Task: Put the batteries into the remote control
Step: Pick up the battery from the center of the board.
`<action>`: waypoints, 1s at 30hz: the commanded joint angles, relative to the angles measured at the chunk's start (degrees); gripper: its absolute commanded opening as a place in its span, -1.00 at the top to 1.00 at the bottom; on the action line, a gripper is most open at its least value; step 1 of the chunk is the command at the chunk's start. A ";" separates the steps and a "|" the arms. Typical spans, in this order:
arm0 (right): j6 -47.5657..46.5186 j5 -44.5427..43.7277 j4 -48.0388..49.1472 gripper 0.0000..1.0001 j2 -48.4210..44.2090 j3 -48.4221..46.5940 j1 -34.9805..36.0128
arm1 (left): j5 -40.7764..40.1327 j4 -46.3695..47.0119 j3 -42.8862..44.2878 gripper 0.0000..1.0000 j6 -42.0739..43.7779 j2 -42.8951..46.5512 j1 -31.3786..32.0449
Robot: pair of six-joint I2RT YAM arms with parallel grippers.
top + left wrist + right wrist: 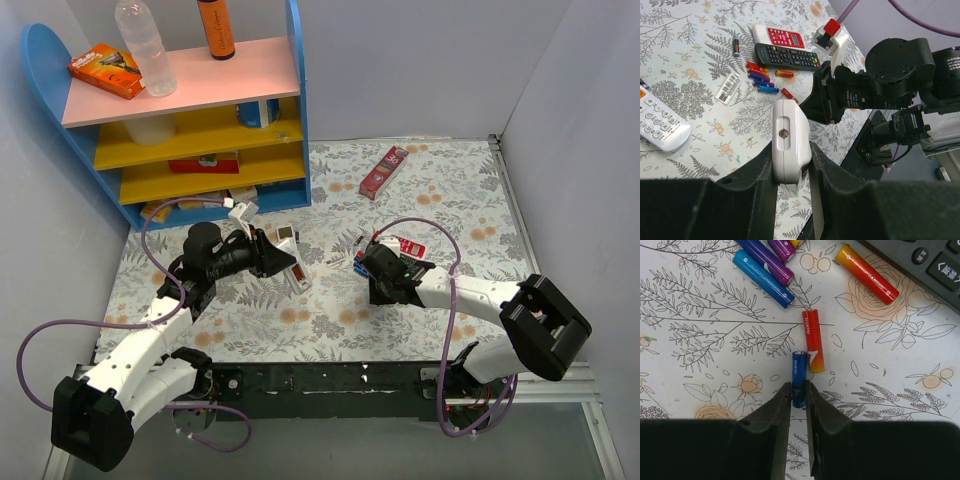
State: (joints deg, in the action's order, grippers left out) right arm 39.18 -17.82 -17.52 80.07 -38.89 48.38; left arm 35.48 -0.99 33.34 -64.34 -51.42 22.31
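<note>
Lying flat on the tabletop, near its middle and a bit toward the left edge, the white remote control (657, 122) shows its little buttons. It is just beside the left hand (790, 150). That hand is closed tight on a white piece (786, 125) with a round end and a slot in it. I cannot tell what the piece is. The batteries (762, 80) lie in a loose bunch a bit toward the right edge. The black remote (787, 56) and the red-and-white remote (777, 36) lie just beside them. The right hand (798, 386) is down at the bunch. Its two fingers (777, 415) pinch the end of a blue battery (799, 370) that lies on the tabletop. A red battery (812, 340) touches the blue battery along its side. A dark battery (735, 46) lies apart from the bunch. A small grey ribbed lid (728, 89) lies between the bunch and the remote control. A bright shelf (200, 130) stands in the far left corner.
</note>
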 commanded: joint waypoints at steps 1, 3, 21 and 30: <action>-0.50 -0.72 0.82 0.49 0.87 -0.39 -0.30 | 1.95 2.40 -0.03 1.00 0.26 0.01 -0.24; -1.12 -0.81 0.38 0.48 1.05 -0.74 -0.13 | 2.22 2.40 -0.03 1.00 0.18 -0.43 -0.16; -7.62 -1.07 -2.96 0.37 6.05 -5.93 -0.22 | 3.45 2.75 0.14 1.00 -0.09 -1.75 -0.24; -10.00 -0.81 -3.93 0.51 9.57 -7.42 -0.22 | 4.94 3.19 0.06 1.00 -0.35 -2.54 -0.24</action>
State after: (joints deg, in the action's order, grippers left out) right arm 30.85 -18.31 -19.20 87.37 -45.76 48.38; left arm 38.44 0.49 33.34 -64.60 -53.93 22.31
